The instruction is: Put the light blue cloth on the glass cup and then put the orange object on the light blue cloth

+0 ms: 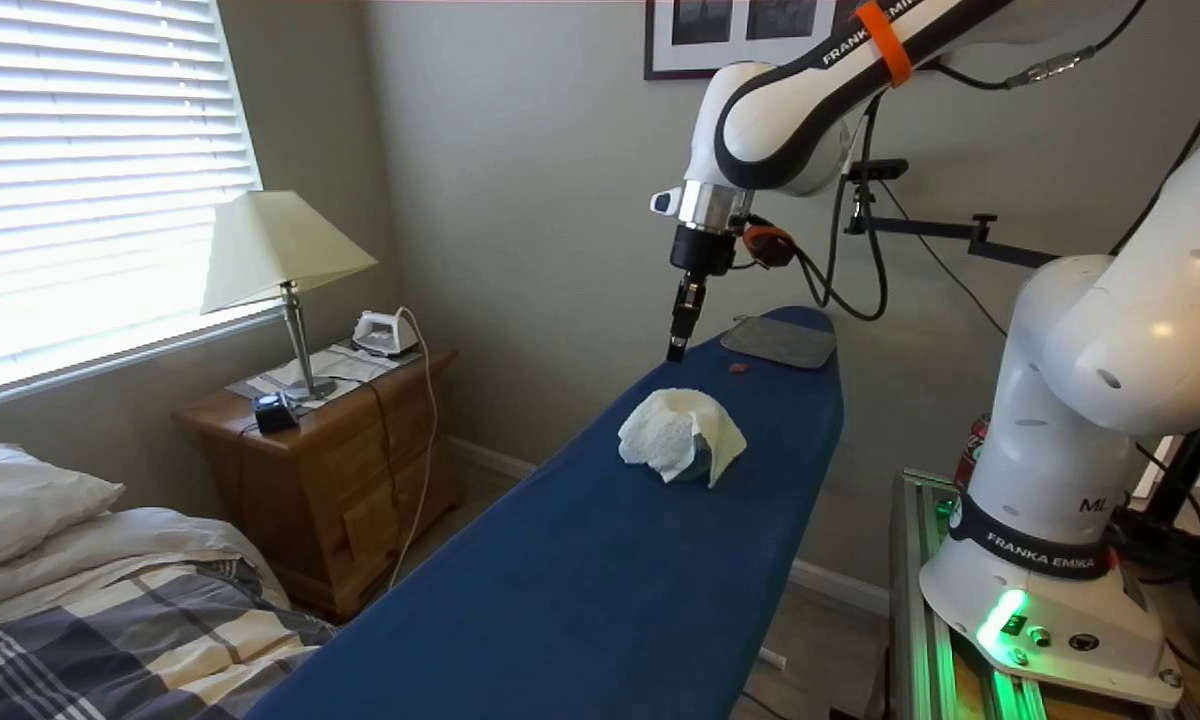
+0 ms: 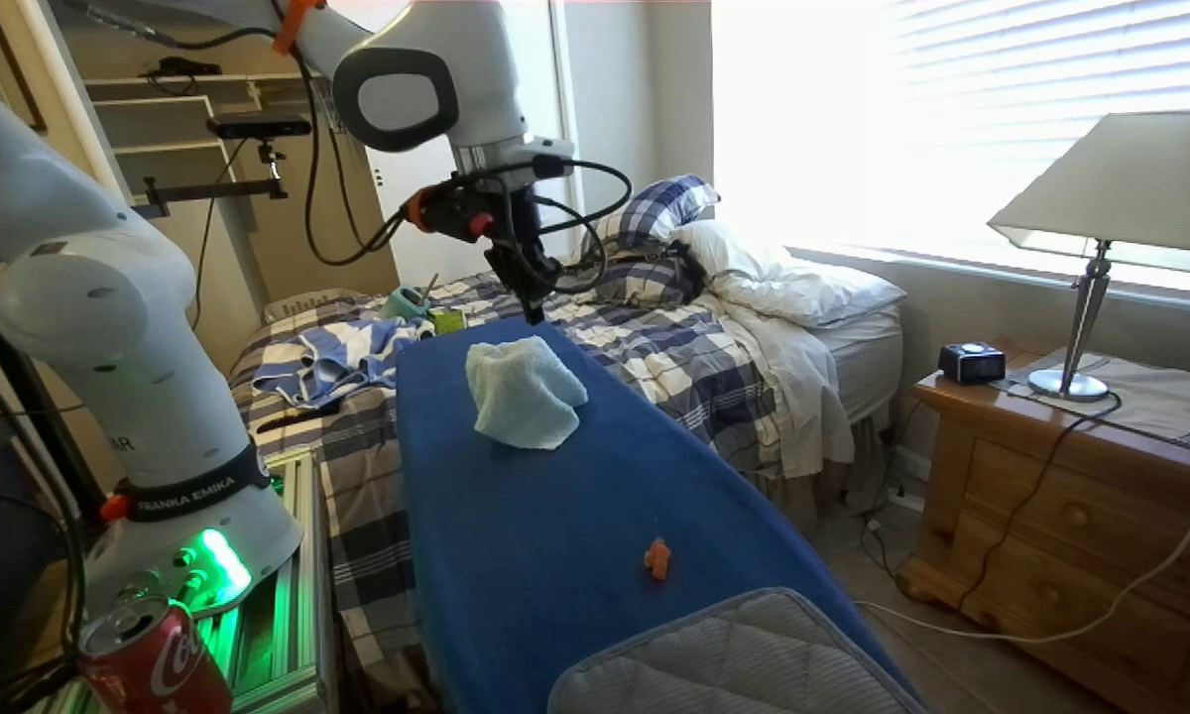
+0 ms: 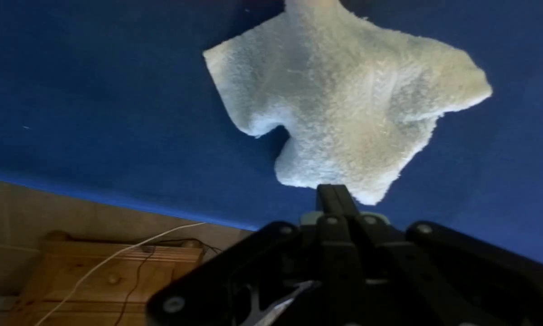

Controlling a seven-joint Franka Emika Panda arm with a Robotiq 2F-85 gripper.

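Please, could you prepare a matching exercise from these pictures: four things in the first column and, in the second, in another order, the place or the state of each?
Column 1
1) light blue cloth
2) orange object
3) claw
4) white iron

Column 2
A) on the wooden nightstand
B) shut, with nothing held
C) draped, with its middle raised
D) on the blue ironing board, near the grey pad

Pairs: 1-C, 2-D, 3-B, 4-A

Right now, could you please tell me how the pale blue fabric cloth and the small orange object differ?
The pale blue fabric cloth is much larger than the small orange object. The cloth stands in a draped mound, while the object lies low on the dark blue ironing board. The gripper holds neither.
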